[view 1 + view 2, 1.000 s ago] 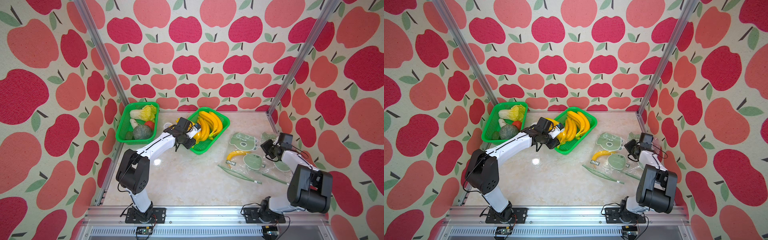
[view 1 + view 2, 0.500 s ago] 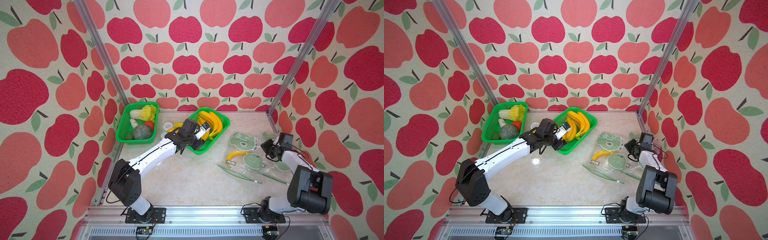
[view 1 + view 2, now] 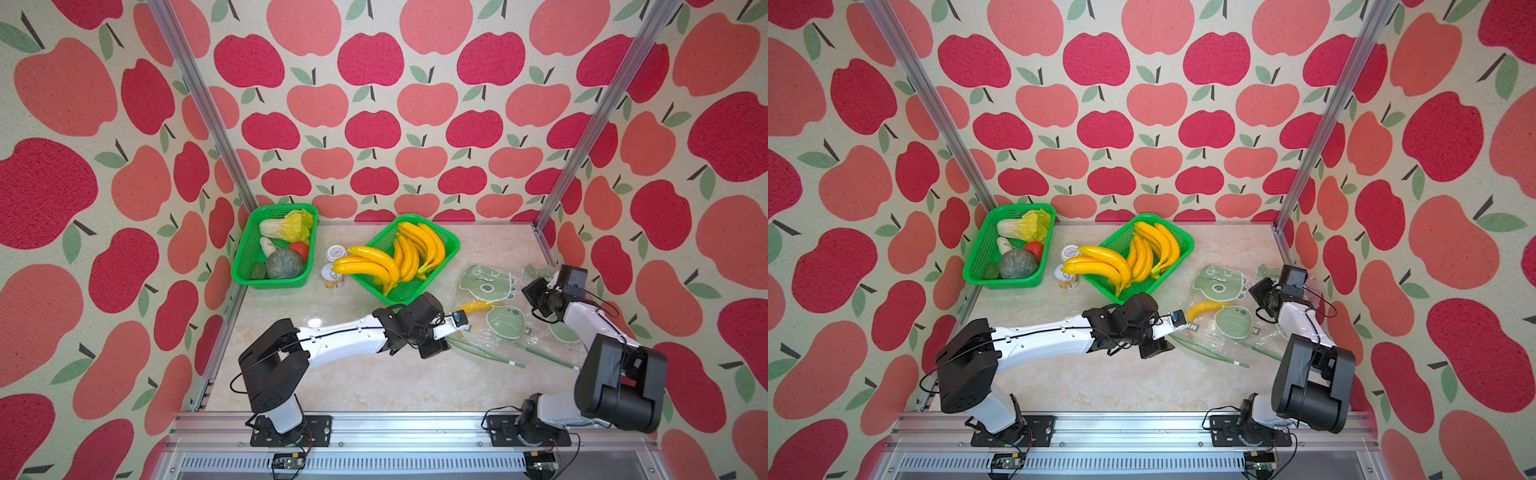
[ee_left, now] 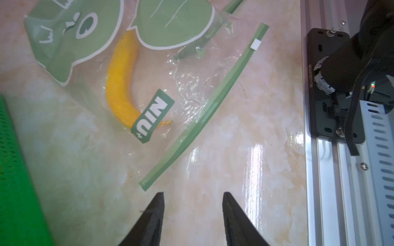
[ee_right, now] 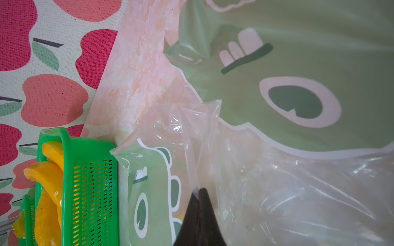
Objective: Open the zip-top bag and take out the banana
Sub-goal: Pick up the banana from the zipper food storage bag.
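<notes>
Though stretched far out over the surface (image 3: 374,386) from the near rail, empty: left gripper (image 4: 193,193), jaws a middling gap apart, only bare surface between them. Just ahead of its fingertips, close but not touching, the near end of the green zip strip (image 4: 213,102), slanting away to a small white slider (image 4: 255,45) at the other end. Beyond that strip, flat on the surface, the zip-top bag (image 4: 191,85), clear film printed with green cartoon faces. Inside it, the banana (image 4: 120,85), yellow and curved, its near tip under a green label; in both top views, just past the left gripper and slightly to its right, well clear of the jaws. Farther back and further right, low over the bag's film, right gripper (image 5: 199,189), jaws pressed together on a pleat of clear plastic. Behind the bag, across a strip of bare surface from it, a green basket (image 3: 409,290) heaped with loose bananas (image 3: 415,253). Left of that, a small tin (image 3: 332,280) and a white-lidded tin (image 3: 336,252). Farthest left, at the back wall, a vegetable basket (image 3: 270,285).
</notes>
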Motion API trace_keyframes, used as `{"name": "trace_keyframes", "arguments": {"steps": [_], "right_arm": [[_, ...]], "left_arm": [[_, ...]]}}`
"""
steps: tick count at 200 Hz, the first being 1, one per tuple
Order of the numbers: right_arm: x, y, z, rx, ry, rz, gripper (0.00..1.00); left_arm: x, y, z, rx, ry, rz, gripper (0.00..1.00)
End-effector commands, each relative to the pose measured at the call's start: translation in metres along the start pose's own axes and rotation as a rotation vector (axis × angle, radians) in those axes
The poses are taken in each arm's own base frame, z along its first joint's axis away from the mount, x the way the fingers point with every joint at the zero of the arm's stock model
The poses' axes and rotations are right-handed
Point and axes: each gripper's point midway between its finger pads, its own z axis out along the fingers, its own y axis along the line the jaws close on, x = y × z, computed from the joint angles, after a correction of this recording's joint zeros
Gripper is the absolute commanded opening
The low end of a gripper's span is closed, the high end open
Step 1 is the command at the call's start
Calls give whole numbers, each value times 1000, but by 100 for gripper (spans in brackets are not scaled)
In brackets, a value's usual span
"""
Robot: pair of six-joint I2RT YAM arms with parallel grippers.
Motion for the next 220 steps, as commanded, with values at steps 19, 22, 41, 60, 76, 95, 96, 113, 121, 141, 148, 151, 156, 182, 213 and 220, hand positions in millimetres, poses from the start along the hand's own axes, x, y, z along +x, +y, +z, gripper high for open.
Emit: {"name": "trace_keyframes", "arguments": {"steps": [19, 22, 41, 60, 76, 95, 96, 113, 121, 141, 148, 151, 156, 182, 213, 220], "right_arm": [[12, -1, -6, 0, 23, 0, 0], [12, -1, -7, 0, 22, 1, 0], [15, -2, -7, 0, 24, 0, 0], [19, -3, -7, 0, 30, 0, 0], [23, -4, -6, -1, 35, 1, 0], [29, -6, -5, -1, 43, 0, 0], [29, -6, -5, -1, 43, 0, 0], [33, -7, -4, 1, 50, -4, 0], [35, -8, -3, 2, 54, -5, 0], [39, -9, -3, 4, 59, -10, 0], [41, -10, -3, 6, 61, -11, 0], [41, -10, -3, 8, 62, -13, 0], [42, -10, -3, 8, 63, -14, 0], [46, -11, -3, 10, 68, -19, 0], [51, -12, -1, 11, 76, -25, 0], [53, -12, -1, 13, 80, -26, 0]], "left_arm": [[-14, -21, 48, 42, -27, -56, 45], [-15, -23, 51, 43, -23, -59, 45], [-12, -25, 73, 27, 14, -88, 44], [-9, -8, 86, -61, 34, -137, 47], [-9, 11, 88, -150, 33, -162, 52], [-11, 33, 85, -214, 19, -196, 54], [-11, 33, 85, -215, 18, -197, 54], [-16, 48, 78, -250, -13, -225, 54], [-19, 54, 75, -261, -29, -235, 55], [-24, 67, 68, -303, -59, -251, 56], [-25, 70, 66, -318, -64, -253, 57], [-25, 72, 65, -323, -67, -255, 57], [-26, 75, 64, -329, -70, -257, 57], [-21, 98, 59, -397, -72, -313, 58], [-19, 120, 58, -472, -61, -328, 60], [-18, 127, 57, -504, -54, -337, 61]]}}
